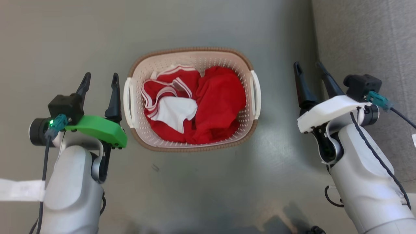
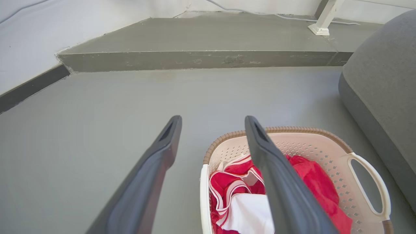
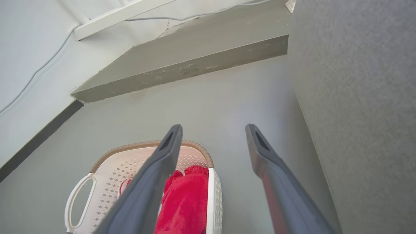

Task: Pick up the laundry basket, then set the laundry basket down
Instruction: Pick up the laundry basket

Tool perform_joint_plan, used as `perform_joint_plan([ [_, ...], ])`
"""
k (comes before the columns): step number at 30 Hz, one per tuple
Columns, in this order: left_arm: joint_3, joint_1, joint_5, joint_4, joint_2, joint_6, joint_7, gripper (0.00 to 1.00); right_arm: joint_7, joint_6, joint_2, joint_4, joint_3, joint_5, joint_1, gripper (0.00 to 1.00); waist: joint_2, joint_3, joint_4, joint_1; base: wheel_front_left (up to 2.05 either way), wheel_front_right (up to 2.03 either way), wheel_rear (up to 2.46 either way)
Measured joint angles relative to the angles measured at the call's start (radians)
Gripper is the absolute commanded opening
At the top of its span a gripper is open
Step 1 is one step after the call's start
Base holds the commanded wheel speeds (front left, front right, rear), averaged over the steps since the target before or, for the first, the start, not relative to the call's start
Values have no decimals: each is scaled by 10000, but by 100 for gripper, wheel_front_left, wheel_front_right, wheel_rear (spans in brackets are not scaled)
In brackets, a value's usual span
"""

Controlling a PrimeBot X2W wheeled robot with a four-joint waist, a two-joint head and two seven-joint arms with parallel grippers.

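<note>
The laundry basket (image 1: 195, 55) stands on the grey floor in the middle of the head view, cream-white and perforated, with a brown rim and white side handles. Red and white clothes (image 1: 195, 104) fill it. My left gripper (image 1: 100, 78) hovers open just left of the basket's left handle (image 1: 127, 100), not touching it. My right gripper (image 1: 308, 66) is open well to the right of the right handle (image 1: 256, 94). The basket (image 2: 325, 146) also lies under my left fingers in the left wrist view, and the basket (image 3: 123, 162) sits at lower left in the right wrist view.
A grey upholstered piece of furniture (image 1: 367, 35) rises at the right, close to my right arm. A raised concrete step (image 2: 201, 60) crosses the floor beyond the basket, with a white wall (image 2: 29, 39) and a white post (image 2: 323, 19) behind. A white strip (image 1: 19, 190) lies at the left edge.
</note>
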Motion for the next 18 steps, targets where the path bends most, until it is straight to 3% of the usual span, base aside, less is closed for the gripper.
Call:
perform_joint_plan([
  [18,-270,-2174,-236,2395,-4,-140,510,100,27,173,71,2000,811,366,-2043,100,0,1838,34,-1,0,0,0],
])
